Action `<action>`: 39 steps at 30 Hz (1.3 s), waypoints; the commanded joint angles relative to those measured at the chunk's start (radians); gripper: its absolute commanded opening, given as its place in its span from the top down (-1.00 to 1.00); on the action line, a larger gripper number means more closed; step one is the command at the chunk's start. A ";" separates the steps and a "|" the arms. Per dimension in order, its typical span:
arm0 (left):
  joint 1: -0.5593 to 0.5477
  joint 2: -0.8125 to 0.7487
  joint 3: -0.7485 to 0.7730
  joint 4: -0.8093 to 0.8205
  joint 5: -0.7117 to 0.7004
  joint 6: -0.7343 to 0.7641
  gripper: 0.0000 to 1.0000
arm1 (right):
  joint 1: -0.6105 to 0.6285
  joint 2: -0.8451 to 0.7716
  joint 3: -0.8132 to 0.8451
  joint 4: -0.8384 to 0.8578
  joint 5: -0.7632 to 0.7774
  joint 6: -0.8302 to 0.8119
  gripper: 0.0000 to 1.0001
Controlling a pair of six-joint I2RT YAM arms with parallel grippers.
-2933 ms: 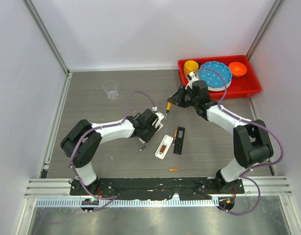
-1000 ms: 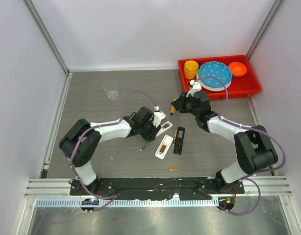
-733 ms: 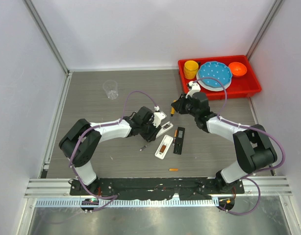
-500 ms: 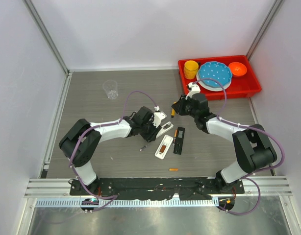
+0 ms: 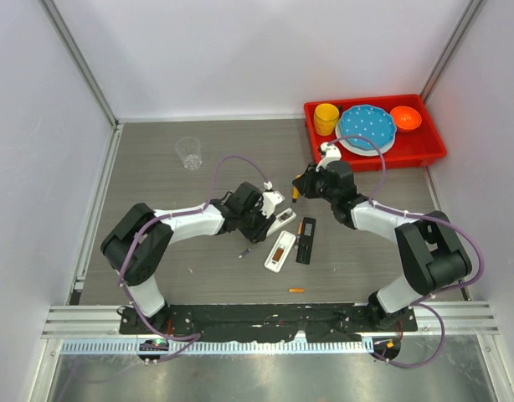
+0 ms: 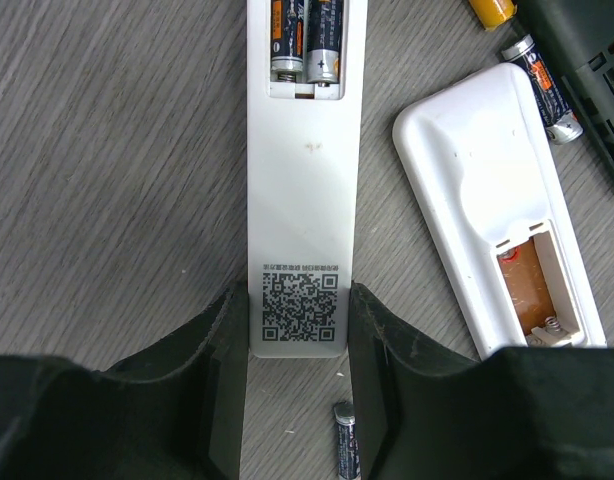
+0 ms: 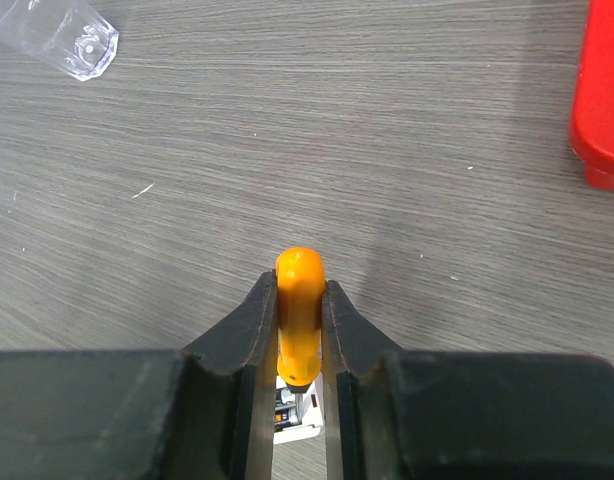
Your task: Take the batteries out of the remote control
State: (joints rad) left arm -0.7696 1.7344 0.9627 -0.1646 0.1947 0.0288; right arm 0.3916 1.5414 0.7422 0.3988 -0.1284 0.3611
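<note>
Batteries [image 6: 307, 35], 2, in white remote [image 6: 302, 190] w/ left gripper [image 6: 297, 320] clamped on it; right gripper [image 7: 299, 292] grips orange-handled tool [image 7: 299, 268].

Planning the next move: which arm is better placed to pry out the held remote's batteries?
Right: the right gripper is shut on the orange tool, tip pointing down over the two batteries exposed in the remote. The left gripper is occupied gripping that remote.

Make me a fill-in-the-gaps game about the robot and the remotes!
The left gripper grips a white remote that holds ___ batteries.
The right gripper is shut on a tool with an ___ handle.
The plate in the red tray is ___.
Missing words: two; orange; blue.
</note>
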 commanded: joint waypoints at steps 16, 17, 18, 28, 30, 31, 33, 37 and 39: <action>-0.003 0.074 0.027 -0.053 0.043 -0.081 1.00 | 0.007 0.054 -0.021 0.120 -0.231 0.203 0.98; -0.003 0.074 0.027 -0.052 0.042 -0.081 1.00 | 0.007 0.051 -0.020 0.118 -0.237 0.214 0.98; -0.003 0.077 0.025 -0.052 0.038 -0.082 1.00 | 0.007 0.052 -0.015 0.120 -0.249 0.225 0.98; -0.002 0.097 0.042 -0.067 0.002 -0.092 1.00 | 0.007 0.028 0.019 0.127 -0.318 0.357 0.98; -0.002 0.102 0.045 -0.067 -0.006 -0.093 1.00 | 0.009 0.020 0.023 0.118 -0.323 0.360 0.98; 0.000 0.105 0.047 -0.069 -0.008 -0.095 1.00 | 0.007 0.014 0.025 0.117 -0.329 0.361 0.98; 0.000 0.106 0.048 -0.072 -0.024 -0.096 1.00 | 0.007 0.010 0.026 0.112 -0.333 0.363 0.98; 0.007 0.106 0.048 -0.075 -0.035 -0.110 1.00 | 0.007 -0.012 0.032 0.083 -0.347 0.363 0.98; 0.013 0.109 0.045 -0.069 -0.040 -0.116 1.00 | 0.009 -0.024 0.032 0.069 -0.356 0.363 0.98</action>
State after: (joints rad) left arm -0.7689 1.7683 1.0245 -0.2409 0.1795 -0.0555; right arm 0.3557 1.5806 0.7444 0.4957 -0.2554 0.5514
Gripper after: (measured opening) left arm 0.416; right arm 0.258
